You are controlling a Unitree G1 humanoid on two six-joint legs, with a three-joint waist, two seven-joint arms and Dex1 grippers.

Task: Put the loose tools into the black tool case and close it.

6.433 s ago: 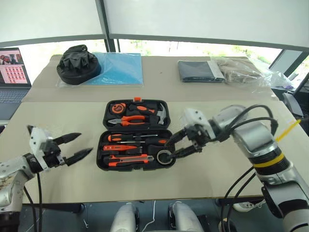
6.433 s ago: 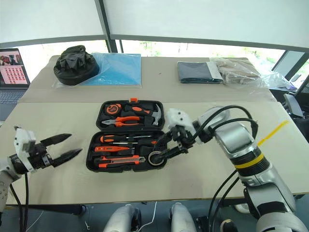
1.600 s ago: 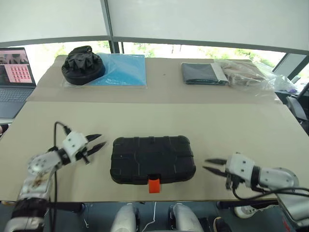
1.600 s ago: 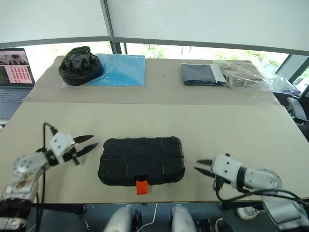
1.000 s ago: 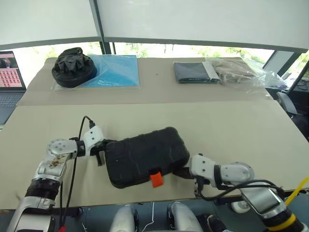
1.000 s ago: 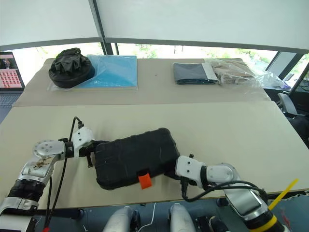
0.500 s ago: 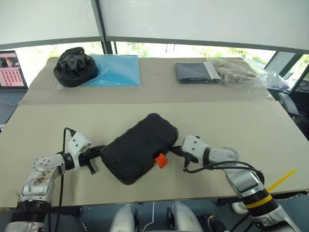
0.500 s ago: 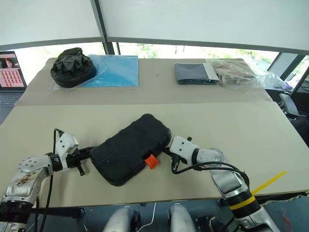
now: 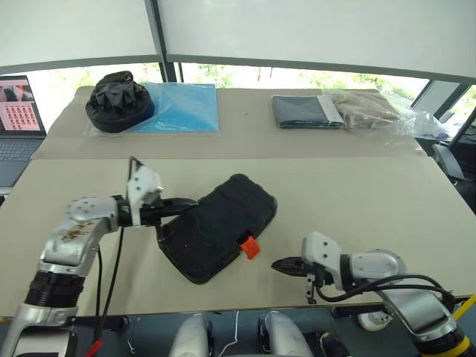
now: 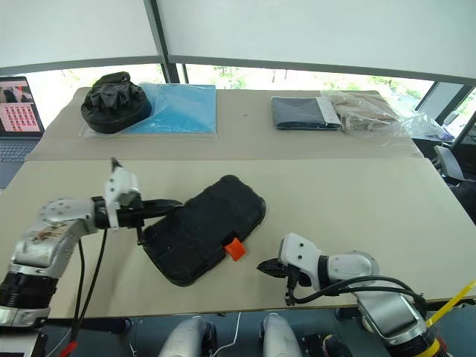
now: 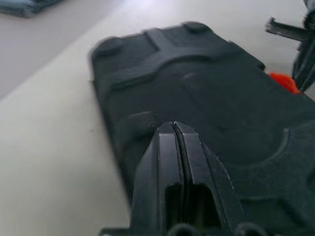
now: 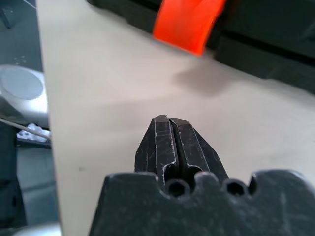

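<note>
Left black two-fingered gripper (image 9: 190,201) pressed closed, arm reaching inward; right black two-fingered gripper (image 9: 277,265) likewise closed, pointing left.

Closed right claw (image 12: 169,119) faces the orange latch (image 12: 188,22).

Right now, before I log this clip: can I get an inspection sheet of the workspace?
Surface: beige table, a second one butted behind it.
Job's things: black tool case shut, lying skewed; orange latch sticks out at its near edge. Loose tools: nothing seen.
Clutter: black fabric bundle on a blue sheet; folded dark grey cloth; clear plastic bag.
Grippers: left gripper shut, over the case's left end; right gripper shut, on the table right of the latch, apart from it.
Cables: black cables along both forearms.
Surroundings: laptop far left; windows behind.
</note>
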